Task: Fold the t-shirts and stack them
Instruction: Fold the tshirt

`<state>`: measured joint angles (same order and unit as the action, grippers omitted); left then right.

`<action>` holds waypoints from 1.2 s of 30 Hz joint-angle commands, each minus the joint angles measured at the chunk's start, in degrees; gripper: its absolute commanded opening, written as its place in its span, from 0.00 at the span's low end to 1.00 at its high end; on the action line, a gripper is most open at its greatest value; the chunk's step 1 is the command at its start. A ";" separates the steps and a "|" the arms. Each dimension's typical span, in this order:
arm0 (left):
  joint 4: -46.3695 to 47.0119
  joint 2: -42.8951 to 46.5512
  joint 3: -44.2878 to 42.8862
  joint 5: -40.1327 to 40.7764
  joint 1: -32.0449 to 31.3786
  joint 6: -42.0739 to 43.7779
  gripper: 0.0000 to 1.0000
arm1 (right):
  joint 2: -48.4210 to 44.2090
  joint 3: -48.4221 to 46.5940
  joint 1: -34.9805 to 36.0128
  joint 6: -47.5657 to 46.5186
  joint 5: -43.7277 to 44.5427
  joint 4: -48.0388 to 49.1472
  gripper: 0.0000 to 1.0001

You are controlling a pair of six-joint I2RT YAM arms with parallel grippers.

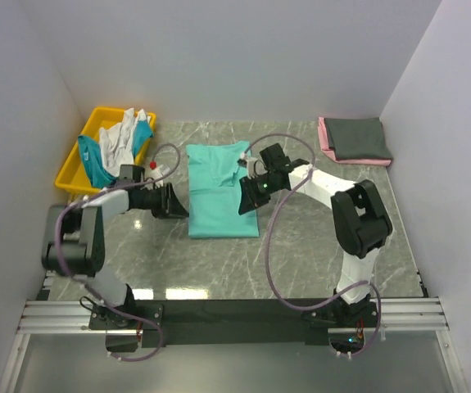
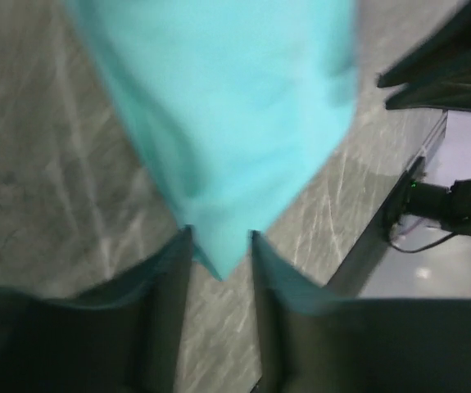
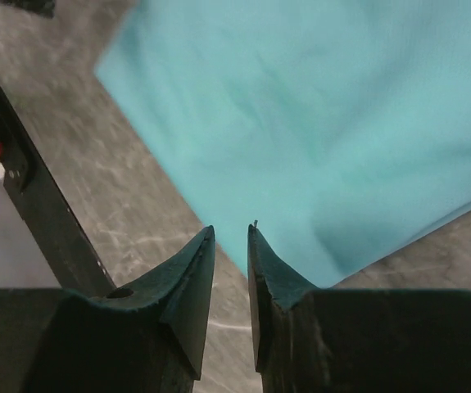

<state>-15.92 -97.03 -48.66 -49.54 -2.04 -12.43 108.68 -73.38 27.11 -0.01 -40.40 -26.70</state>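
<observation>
Although the left wrist view is blurred, the left end effector shows its two fingers a little apart, with the pointed corner of the sea-green shirt reaching down into the gap between them. Whether they pinch that corner or only straddle it, I cannot tell. From above, this end effector sits at the shirt's left edge, low over the desk.

The right end effector has its jaws spread by a narrow slit. The shirt's edge shows in that slit, with bare desk below it, and nothing is held. The shirt's edge runs across behind the fingertips, with its corner behind the right-hand finger. In the top view this end effector is at the shirt's right edge, so the folded shirt lies flat between the two, in the middle of the desk.

Counted outward: two end effectors and one sea-green shirt. At the far right corner is a stack of two, a dark grey shirt on a pink shirt. At the far left stands one yellow bin holding white cloth and teal cloth. The number of pieces in the bin cannot be told.
</observation>
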 commanded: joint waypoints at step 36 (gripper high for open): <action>-5.94 0.07 -6.00 -0.82 -9.38 14.94 0.41 | 3.23 -6.60 1.72 3.46 -1.34 1.15 0.36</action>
<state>-17.19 -102.74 -54.52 -47.64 -11.46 -1.41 119.90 -80.51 28.51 6.02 -40.21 -21.74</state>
